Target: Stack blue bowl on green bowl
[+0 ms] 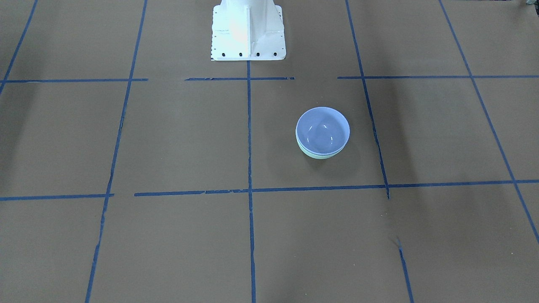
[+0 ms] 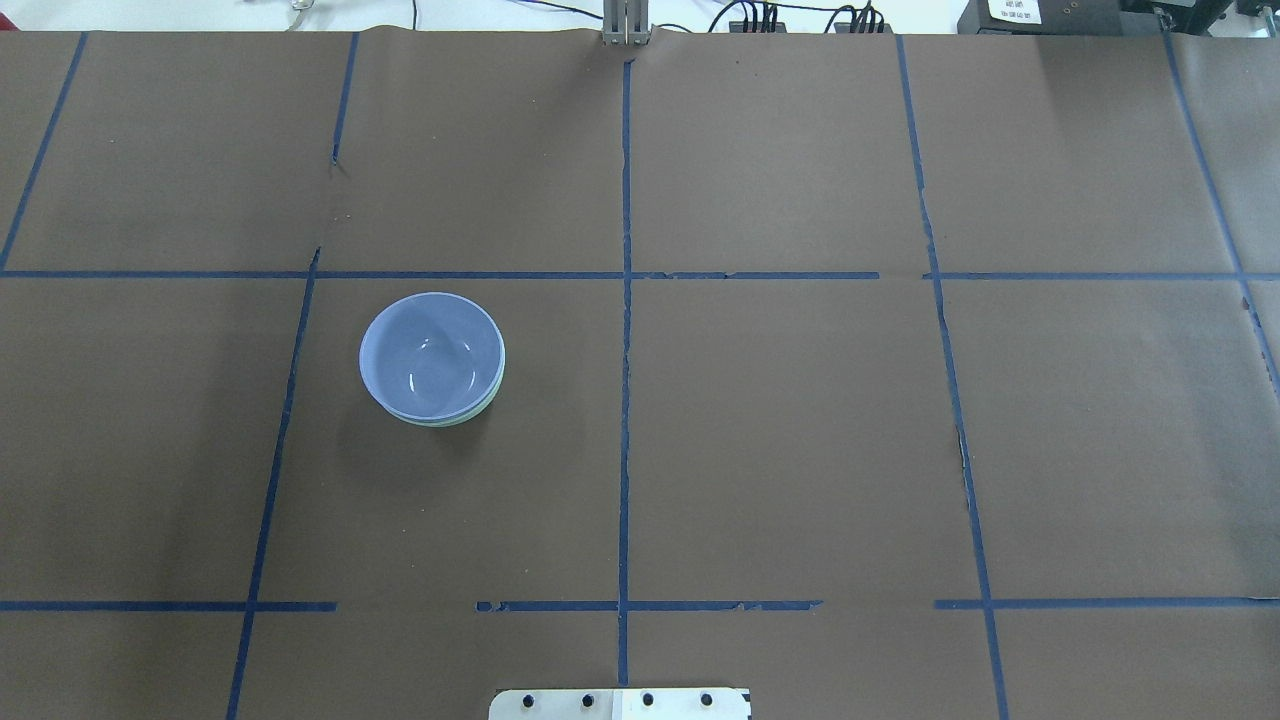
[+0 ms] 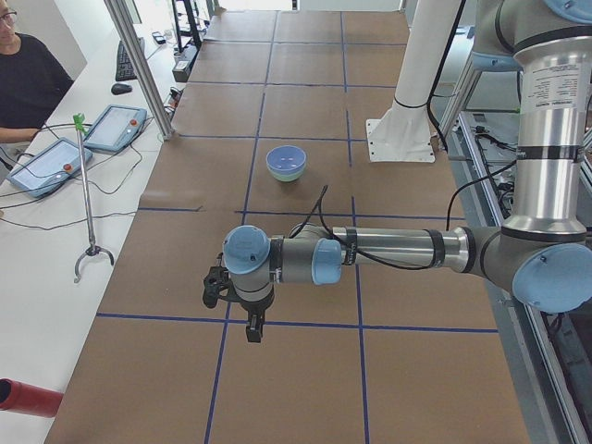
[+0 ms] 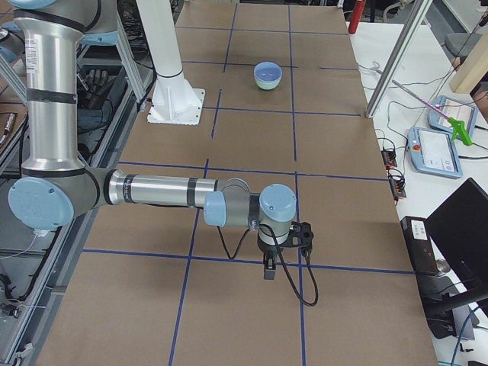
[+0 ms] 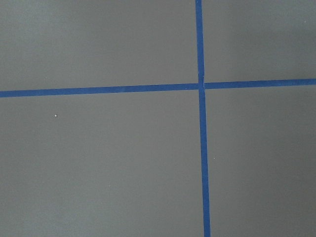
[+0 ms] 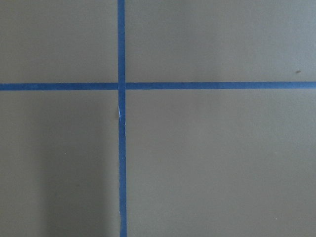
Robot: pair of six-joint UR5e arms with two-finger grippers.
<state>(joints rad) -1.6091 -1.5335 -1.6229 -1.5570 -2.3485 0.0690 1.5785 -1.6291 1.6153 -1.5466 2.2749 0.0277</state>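
The blue bowl [image 1: 322, 131] sits nested upright inside the green bowl [image 1: 316, 155], whose mint rim shows just below it. The stack stands on the brown table on my left side, also in the overhead view: blue bowl [image 2: 432, 355], green bowl [image 2: 478, 413]. No gripper is near it. My left gripper [image 3: 252, 331] hangs over the table's left end, far from the bowls [image 3: 286, 162]. My right gripper [image 4: 268, 273] hangs over the right end, far from the bowls [image 4: 268, 73]. I cannot tell whether either is open or shut. The wrist views show only the table and tape.
The white robot pedestal [image 1: 248, 31] stands at the table's back middle. Blue tape lines [image 2: 625, 400] grid the brown surface. Beside the table are an operator [image 3: 28, 83], teach pendants [image 3: 111, 127], a grabber stick [image 3: 88, 213] and metal posts [image 4: 396, 57].
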